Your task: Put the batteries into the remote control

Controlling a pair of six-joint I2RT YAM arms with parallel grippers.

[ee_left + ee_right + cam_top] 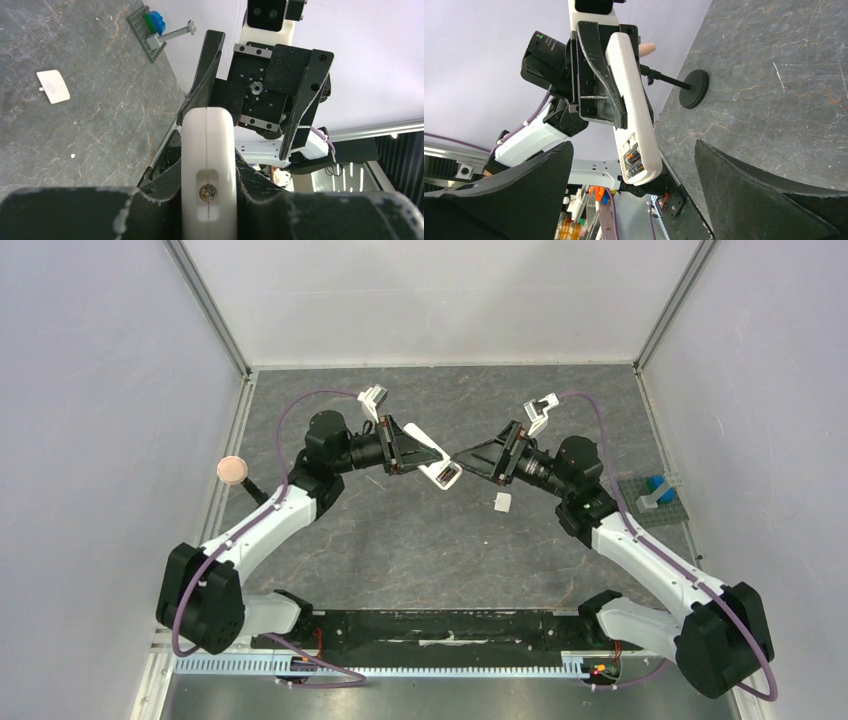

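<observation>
Remote control (443,473): where do we place it, Second?

Second: We place it raised above the surface (420,550), between the two arms, pinched across its broad faces by the left fingers (75,210). The right fingers (749,190) stand spread wide, just beside its free end, gripping nothing.

First: And the batteries (633,159)?

Second: We see two cells sitting uncovered in that free end; we cannot tell whether they are fully seated. The white cover (501,502) lies flat on the surface below, apart from both arms.

First: What do we flag?

Second: We judge three hazards. With nothing closing over the cells, a tilt or jolt of the left arm could shake one loose. The spread right fingers, so close, could knock that end and twist the body in its narrow pinch. The cover is thin and flat, so a grasp could skid it away. Pressing it home against a one-sided hold could also lever the body out of the left fingers.
</observation>
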